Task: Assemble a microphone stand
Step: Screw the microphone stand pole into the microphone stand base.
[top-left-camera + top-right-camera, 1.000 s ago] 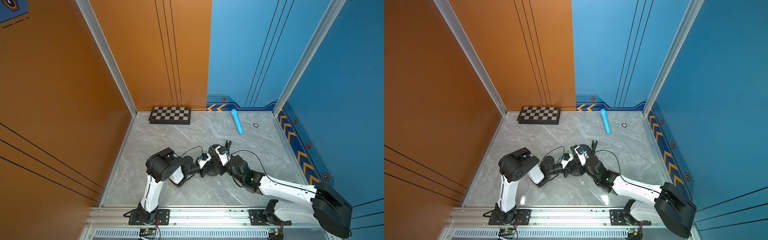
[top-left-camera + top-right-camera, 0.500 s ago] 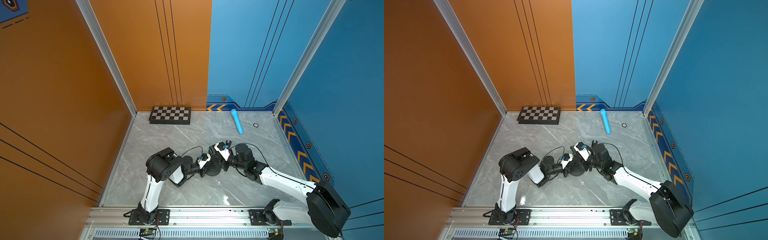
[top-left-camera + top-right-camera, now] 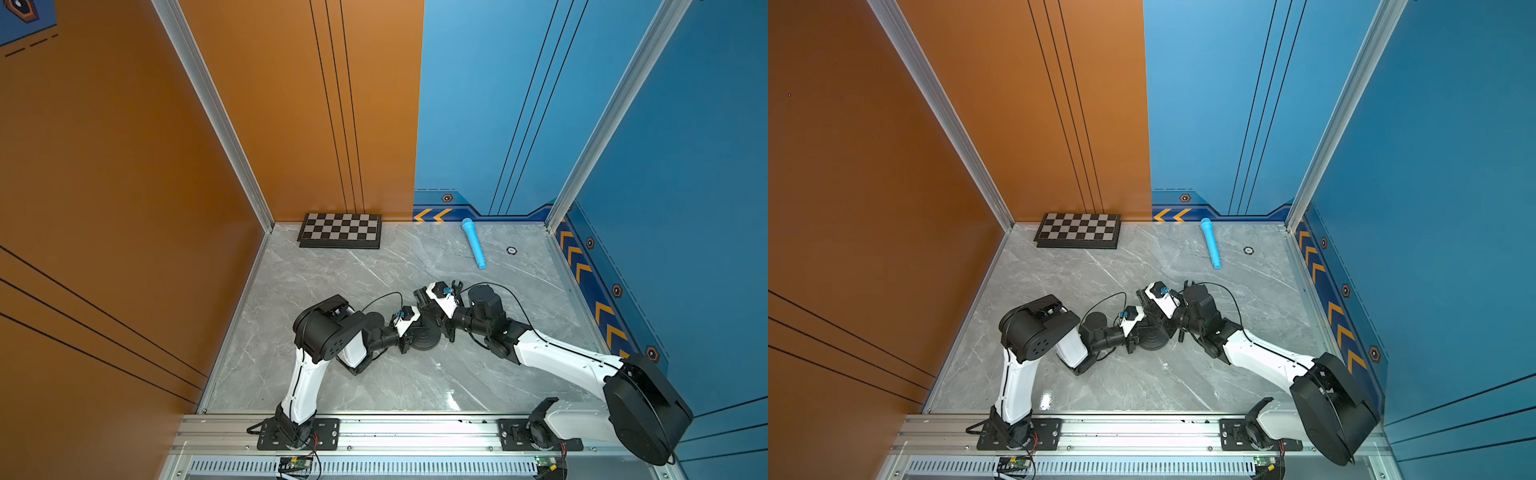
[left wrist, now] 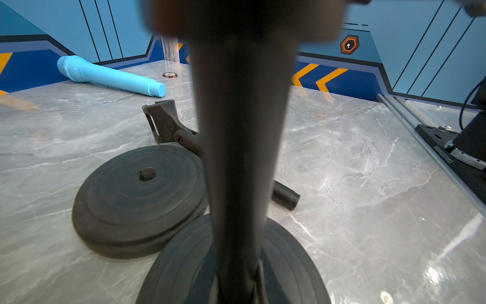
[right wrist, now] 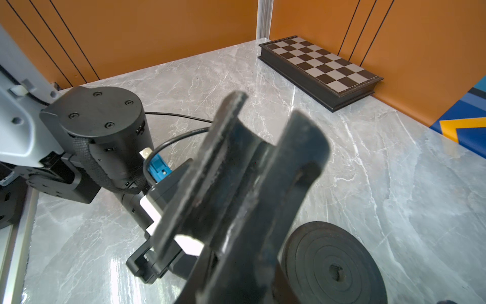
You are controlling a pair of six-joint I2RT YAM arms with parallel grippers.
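A black pole [image 4: 239, 131] stands in a ringed black disc [image 4: 289, 263]. My left gripper [image 4: 238, 287] is shut on the pole's foot, just above the disc. The pole ends in a U-shaped clip [image 5: 236, 163], and my right gripper [image 5: 236, 289] is shut just under it. In both top views the grippers [image 3: 409, 338] [image 3: 422, 301] meet over the disc [image 3: 428, 340] [image 3: 1154, 340]. A second disc [image 4: 131, 210] [image 5: 328, 252] with an open centre hole lies beside it. Behind that disc another clip [image 4: 164, 122] on a short rod lies flat. The light-blue microphone [image 3: 473, 243] [image 4: 110, 77] lies at the back.
A folded chessboard [image 3: 340, 230] [image 5: 320, 68] lies against the orange back wall. A small round ring [image 3: 511, 250] sits right of the microphone. Walls close the table on three sides, and the arms' metal rail [image 3: 415, 428] runs along the front. The left arm's black joint [image 5: 100, 126] stands close to the right wrist.
The right arm's elbow has shifted a little to the left, while its wrist stayed over the disc. The left arm has not moved.
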